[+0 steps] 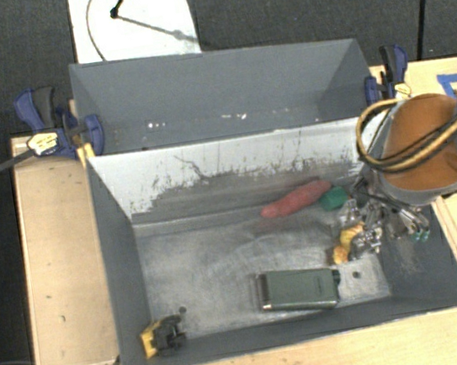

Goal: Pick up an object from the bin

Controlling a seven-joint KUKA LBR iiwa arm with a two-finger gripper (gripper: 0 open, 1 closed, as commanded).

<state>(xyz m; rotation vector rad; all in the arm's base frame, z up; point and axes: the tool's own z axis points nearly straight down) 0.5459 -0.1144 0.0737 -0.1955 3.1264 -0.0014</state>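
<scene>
Near the right wall of the bin (117,236), about halfway btw. back wall and front edge, my gripper (363,229) hangs low over the floor, under the orange wrist cover (423,144). If it is spread or pinching something, I cannot tell; the metal parts there make too much clutter.

The relation that matters for the next move, as I judge it: a small yellow piece (343,250) lies just beside my tip, on the side toward the left wall and a bit toward the front edge. I cannot tell if it touches me or is already inside my grip. Its long axis is too small to read, so approx. any closing direction may do. I am the only arm, so no question who is nearer.

Count of things, each 1x:
- 1 red long thing (295,200) near the back wall, right of middle, long axis approx. along that wall, right end a bit higher.
- 1 green lump (333,199) at its right end, touching or nearly.
- 1 grey flat rectangular thing (297,289) near the front edge, middle, long axis along the front edge.
- 1 yellow-and-black small thing (162,336) in the front-left corner, well apart from me.
- 1 small yellow piece, as said.

Total 5, no heap.
</scene>
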